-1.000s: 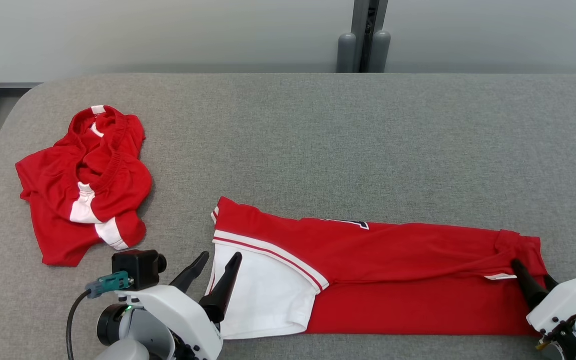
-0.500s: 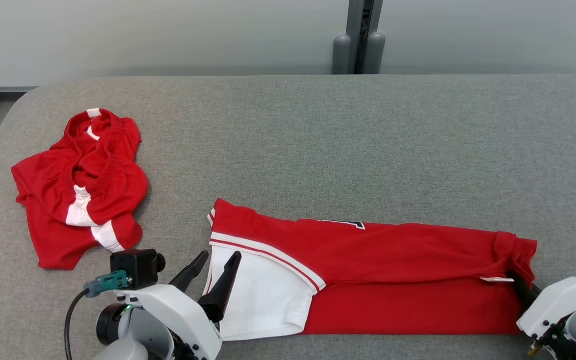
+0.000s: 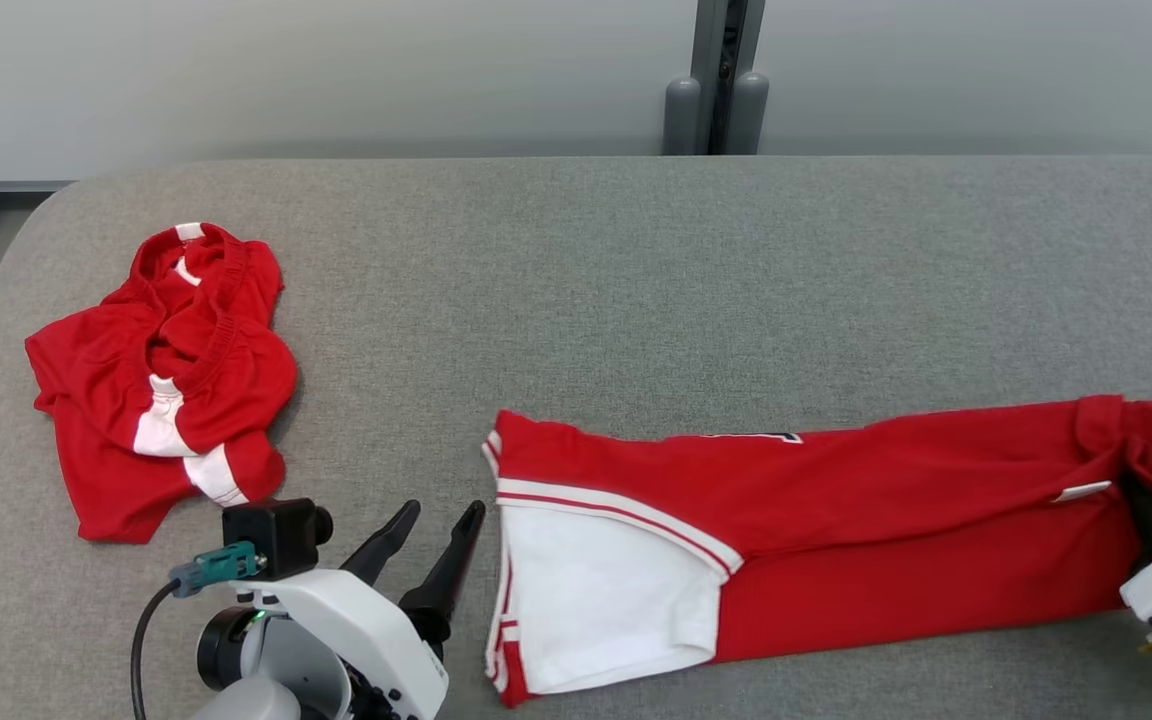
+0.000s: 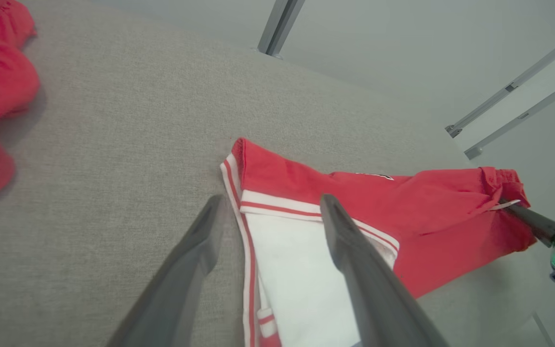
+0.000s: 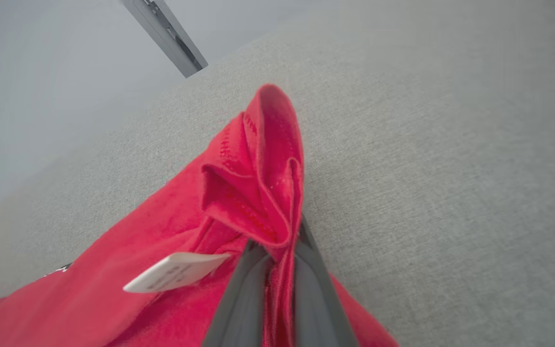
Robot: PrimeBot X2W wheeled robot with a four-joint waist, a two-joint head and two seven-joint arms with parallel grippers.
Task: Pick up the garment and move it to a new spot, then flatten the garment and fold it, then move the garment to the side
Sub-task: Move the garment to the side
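right gripper [image 5: 278,254] pinching red-and-white garment [image 3: 886,500], folded long, end bunched

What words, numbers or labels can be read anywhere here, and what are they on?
None can be read.
White tag on the folded red garment: faint print, too blurred to read.
Dark, white-edged print at the garment's far fold: mostly hidden, unreadable.

left wrist shell [image 3: 351,620]: white | jaws: long, dark | cable [image 3: 139,632]: black | plug [image 3: 221,566]: teal
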